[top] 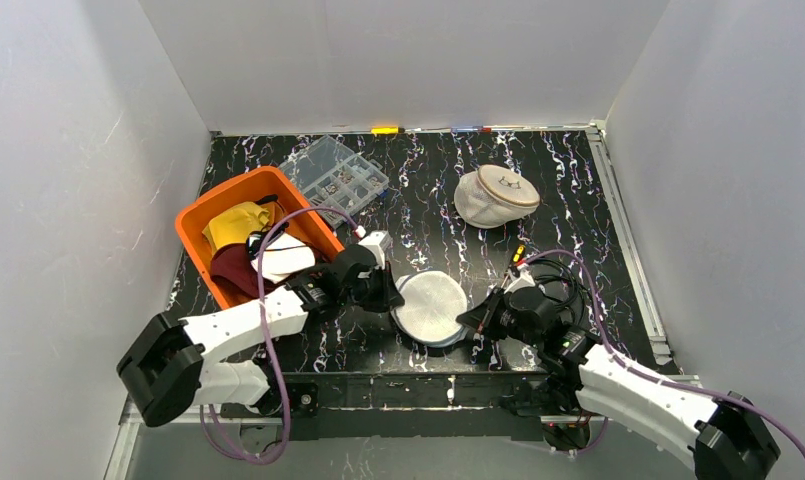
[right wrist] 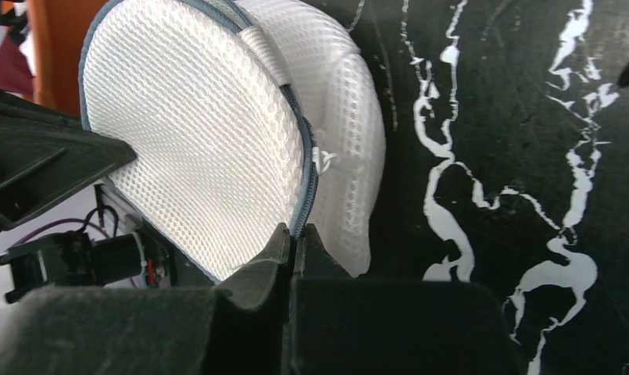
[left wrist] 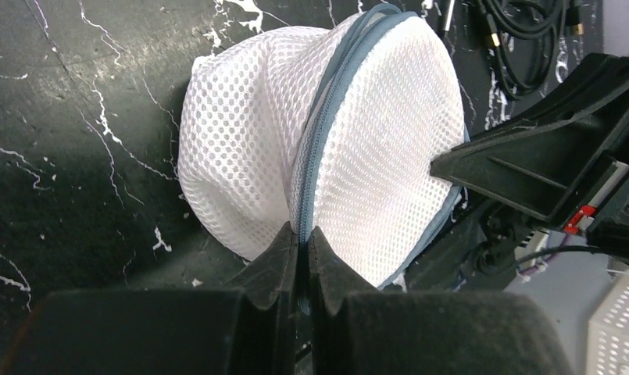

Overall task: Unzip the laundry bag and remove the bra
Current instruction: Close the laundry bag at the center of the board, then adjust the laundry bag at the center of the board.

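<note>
Left wrist | left gripper, right gripper clamped on mesh laundry bag zip seam (2 opposite pinches) | risk: pulling apart tears mesh

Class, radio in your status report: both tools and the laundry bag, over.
Left tool shut on laundry bag rim. Right tool shut on opposite rim. Zipper looks closed. Nothing blocking.

laundry bag: white mesh cloth | table: glossy black marble-look
</note>
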Available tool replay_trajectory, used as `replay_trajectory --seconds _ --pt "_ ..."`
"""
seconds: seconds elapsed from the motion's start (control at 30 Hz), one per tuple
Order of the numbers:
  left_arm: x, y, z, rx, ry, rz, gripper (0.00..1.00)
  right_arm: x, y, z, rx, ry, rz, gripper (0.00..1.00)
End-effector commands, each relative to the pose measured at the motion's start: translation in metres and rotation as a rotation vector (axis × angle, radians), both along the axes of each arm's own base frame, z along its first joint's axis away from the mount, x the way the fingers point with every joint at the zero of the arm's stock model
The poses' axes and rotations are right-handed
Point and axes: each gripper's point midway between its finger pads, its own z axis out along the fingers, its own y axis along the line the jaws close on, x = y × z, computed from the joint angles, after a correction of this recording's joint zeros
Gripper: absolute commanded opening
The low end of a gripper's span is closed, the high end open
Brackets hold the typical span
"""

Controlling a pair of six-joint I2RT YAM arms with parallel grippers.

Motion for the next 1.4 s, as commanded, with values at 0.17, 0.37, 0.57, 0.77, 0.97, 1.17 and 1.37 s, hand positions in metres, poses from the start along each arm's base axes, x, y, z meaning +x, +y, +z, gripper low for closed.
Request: replay_trajectory --seconds 0.17,0.37,0.57,0.77,0.97,1.17,1.37 --pt "0.032 0.006 -0.039 0.14 -0.06 0.071 0.0 0.016 -0.006 -0.025 -0.08 -0.017 -0.058 0.01" --pt "0.033 0.012 -0.061 0.207 -0.034 0.087 0.0 0.018 -0.008 -0.006 -0.123 -0.077 -0.019 0.4" --pt "0.032 0.014 -0.063 0.22 -0.028 0.091 0.0 0.021 -0.019 0.053 -0.191 -0.219 0.028 0.72" --pt "0.037 0.009 -0.057 0.217 -0.032 0.088 0.0 0.021 0.014 0.092 -0.106 -0.326 0.184 0.58" --pt "0.037 0.008 -0.058 0.217 -0.021 0.09 0.0 0.043 0.041 0.067 -0.133 -0.311 0.219 0.42" --pt "0.035 0.004 -0.063 0.213 -0.001 0.079 0.0 0.068 0.032 0.021 -0.213 -0.266 0.079 0.36" --pt "0.033 0.007 -0.069 0.209 0.009 0.096 0.0 0.064 0.019 -0.028 -0.302 -0.174 0.057 0.37"
